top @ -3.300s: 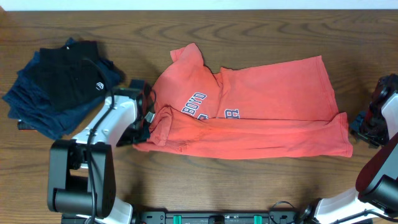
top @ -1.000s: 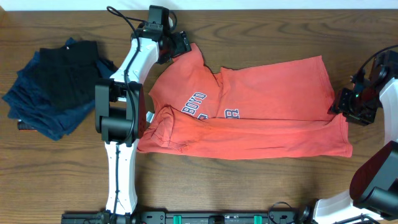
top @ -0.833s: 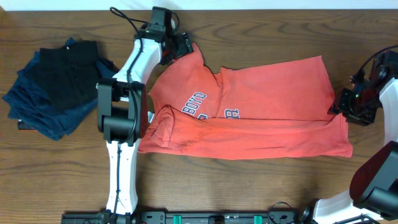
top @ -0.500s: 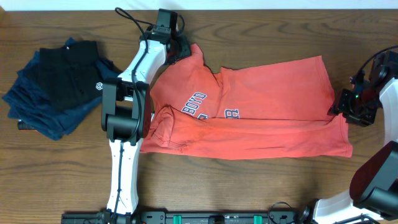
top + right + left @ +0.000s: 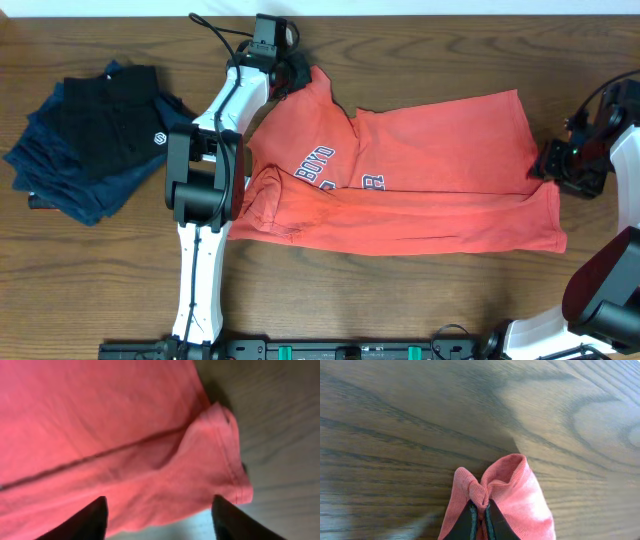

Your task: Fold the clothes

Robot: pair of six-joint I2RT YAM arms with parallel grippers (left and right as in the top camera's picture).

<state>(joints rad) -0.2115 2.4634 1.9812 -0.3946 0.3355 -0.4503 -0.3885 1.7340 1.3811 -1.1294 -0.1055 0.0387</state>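
Observation:
The red-orange T-shirt (image 5: pixel 420 180) with white-and-navy lettering lies partly folded across the table's middle. My left gripper (image 5: pixel 296 72) is at the shirt's far left sleeve corner and is shut on a pinch of that fabric (image 5: pixel 492 495), its fingertips (image 5: pixel 479 516) closed on the cloth. My right gripper (image 5: pixel 552 165) is at the shirt's right edge. In the right wrist view its fingers (image 5: pixel 157 510) are wide open over the shirt's hem corner (image 5: pixel 220 460), with nothing between them.
A pile of folded navy and black garments (image 5: pixel 95 135), one with a small white logo, lies at the far left. Bare wooden table (image 5: pixel 400 300) runs along the front. The left arm (image 5: pixel 205 170) reaches across the table's left part.
My left gripper has moved right onto the shirt's far sleeve corner and shut on it, lifting the cloth slightly. My right gripper has also moved, rising and opening wider.

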